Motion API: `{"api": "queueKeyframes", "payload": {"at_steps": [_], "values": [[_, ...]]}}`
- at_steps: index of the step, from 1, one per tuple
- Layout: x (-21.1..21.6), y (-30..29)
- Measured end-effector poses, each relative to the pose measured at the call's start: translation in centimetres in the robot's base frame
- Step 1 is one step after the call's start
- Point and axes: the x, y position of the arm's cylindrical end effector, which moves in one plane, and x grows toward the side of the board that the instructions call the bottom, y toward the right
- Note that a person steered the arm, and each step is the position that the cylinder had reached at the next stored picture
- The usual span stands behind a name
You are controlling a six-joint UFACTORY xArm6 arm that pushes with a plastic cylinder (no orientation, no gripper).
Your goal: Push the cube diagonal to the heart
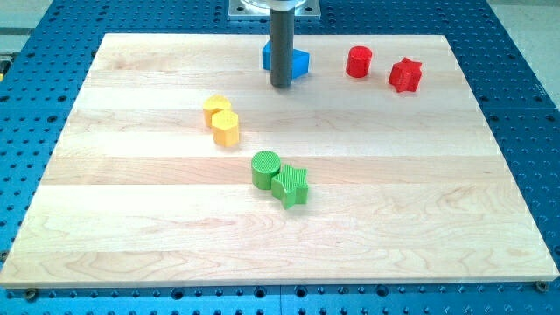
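My tip (281, 85) — a plain rod tool with no jaws, gripping nothing — touching the blue block (297, 61) partly hidden behind it, yellow heart (216, 107) toward the view's lower left on the wooden surface (420, 192).

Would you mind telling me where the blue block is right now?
The blue block sits near the view's top centre of the board, partly hidden behind my tip, with the red cylinder to its right.
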Motion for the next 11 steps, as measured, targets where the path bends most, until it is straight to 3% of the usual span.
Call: {"api": "queueKeyframes", "payload": {"at_steps": [2, 3, 4, 5, 6, 8, 9, 10, 11], "values": [[0.9, 0.5], [-1.8, -8.6], [-8.8, -8.9], [-8.4, -4.1], [-7.3, -5.2], [-9.2, -0.8], [-7.5, -3.6], [-2.5, -7.9], [-4.9, -9.9]]}}
